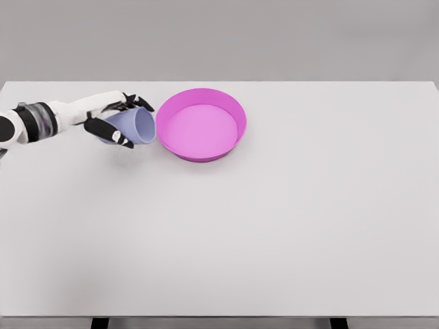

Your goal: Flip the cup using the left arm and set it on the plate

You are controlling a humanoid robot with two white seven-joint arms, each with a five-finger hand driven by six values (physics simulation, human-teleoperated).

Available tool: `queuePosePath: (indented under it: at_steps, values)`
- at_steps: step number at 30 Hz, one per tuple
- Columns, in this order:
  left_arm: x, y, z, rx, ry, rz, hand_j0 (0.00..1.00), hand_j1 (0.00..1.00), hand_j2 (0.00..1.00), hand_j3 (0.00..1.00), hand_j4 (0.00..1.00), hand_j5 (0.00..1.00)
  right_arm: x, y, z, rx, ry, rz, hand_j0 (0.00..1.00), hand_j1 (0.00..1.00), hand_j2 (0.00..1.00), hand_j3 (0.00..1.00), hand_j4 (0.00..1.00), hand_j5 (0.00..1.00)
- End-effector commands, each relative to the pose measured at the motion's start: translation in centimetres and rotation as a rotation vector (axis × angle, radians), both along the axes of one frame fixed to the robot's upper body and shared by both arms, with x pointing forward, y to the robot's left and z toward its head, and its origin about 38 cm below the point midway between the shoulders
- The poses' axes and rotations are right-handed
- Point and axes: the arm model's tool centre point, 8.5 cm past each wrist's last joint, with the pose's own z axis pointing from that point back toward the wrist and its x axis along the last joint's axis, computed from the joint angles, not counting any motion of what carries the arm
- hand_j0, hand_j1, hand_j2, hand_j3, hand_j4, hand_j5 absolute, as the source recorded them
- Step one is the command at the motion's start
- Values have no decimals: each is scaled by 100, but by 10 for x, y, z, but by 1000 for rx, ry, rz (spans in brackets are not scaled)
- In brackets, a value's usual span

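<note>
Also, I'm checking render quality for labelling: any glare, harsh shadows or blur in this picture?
Head view: lighting even and soft, no glare on the white table; only faint shadows under the pink plate and the lilac cup in the left hand; edges slightly soft.

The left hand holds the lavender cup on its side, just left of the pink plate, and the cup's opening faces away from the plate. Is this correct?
Not quite. In the head view the left hand does hold the lavender cup on its side, just left of the pink plate, but the opening faces toward the plate, not away from it.
</note>
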Motion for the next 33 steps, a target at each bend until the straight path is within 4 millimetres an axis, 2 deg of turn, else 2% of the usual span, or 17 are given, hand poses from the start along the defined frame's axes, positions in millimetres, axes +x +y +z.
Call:
queuePosePath:
  at_steps: [1,6,8,12,16,20,24,26,30,33]
  values:
    - [2,3,20,-124,-16,2,70,70,70,70,70,70,0,0,0,1,0,2,100,100,100,100,100,100]
    - [10,-5,41,-420,-3,60,67,67,67,67,67,67,0,0,0,0,0,0,100,100,100,100,100,100]
    - [13,-28,39,-553,11,32,67,67,67,67,67,67,0,0,0,0,0,0,100,100,100,100,100,100]
    - [26,-62,20,-738,40,3,65,65,65,65,65,65,0,0,0,0,0,0,100,100,100,100,100,100]
    - [33,-99,4,-814,21,-50,63,63,63,63,63,63,0,0,0,0,0,0,100,100,100,100,100,100]
    - [34,-121,-6,-881,-25,-92,60,60,60,60,60,60,0,0,0,1,0,2,100,100,100,100,100,100]
    - [31,-124,-7,-971,-78,-110,58,58,58,58,58,58,0,0,0,0,0,0,100,100,100,100,100,100]
    - [25,-125,-13,-1044,-69,-119,58,58,58,58,58,58,0,0,0,1,0,2,100,100,100,100,100,100]
    - [22,-121,-29,-1061,0,-80,59,59,59,59,59,59,0,0,0,0,0,0,100,100,100,100,100,100]
    - [26,-110,-44,-1024,54,15,61,61,61,61,61,61,0,0,0,0,0,0,100,100,100,100,100,100]
